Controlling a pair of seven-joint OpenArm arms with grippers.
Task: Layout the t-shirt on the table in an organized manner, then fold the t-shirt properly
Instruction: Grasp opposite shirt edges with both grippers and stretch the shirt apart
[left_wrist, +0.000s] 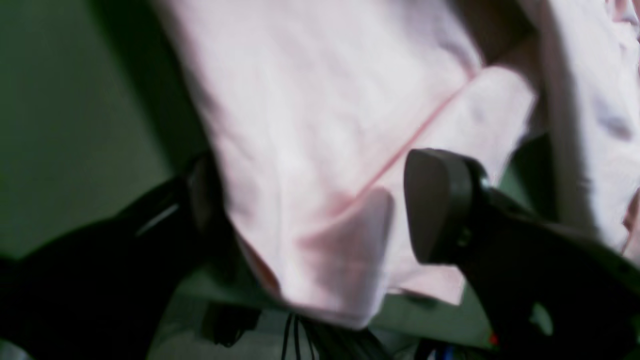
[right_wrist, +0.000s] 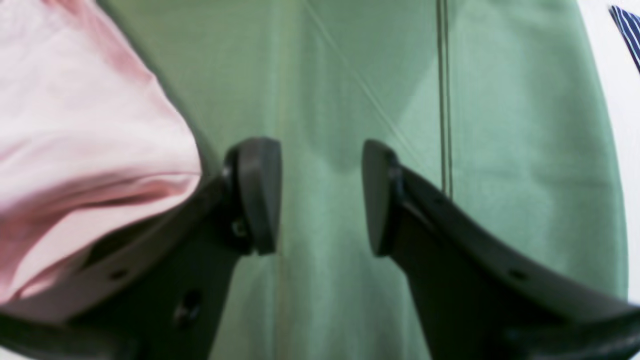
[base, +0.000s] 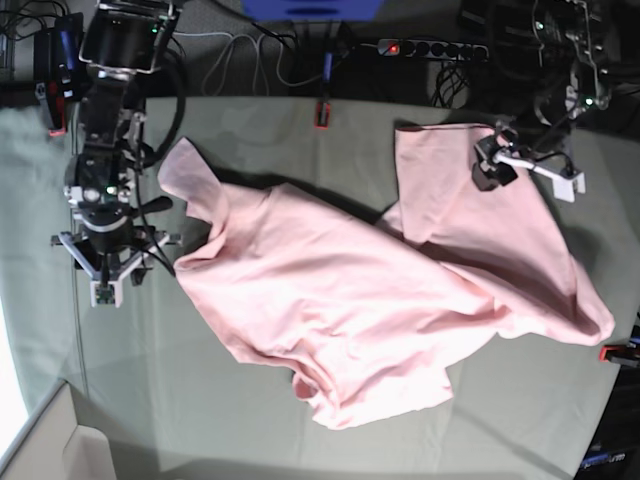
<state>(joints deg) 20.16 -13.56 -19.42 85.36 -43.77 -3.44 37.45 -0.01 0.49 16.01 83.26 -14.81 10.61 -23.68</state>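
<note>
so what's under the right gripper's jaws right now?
Only bare table cloth shows under the open right gripper. The t-shirt lies beside its finger; whatever the shirt covers there stays hidden.

Beyond the far edge – a black multi-socket power strip with a red lit switch (base: 432, 48), loose grey cables (base: 245, 55) and a blue rectangular panel (base: 312, 9) – all in shadow

both arms are black, built of blocky segments with black cables looped along them. the right arm (base: 105, 150) ends in a pale grey bracket. the right gripper (right_wrist: 320, 197) has matte black curved fingers (right_wrist: 257, 195) with rounded flat pads and small screw holes. the left gripper (left_wrist: 310, 205) is the same dark, rounded make.
</note>
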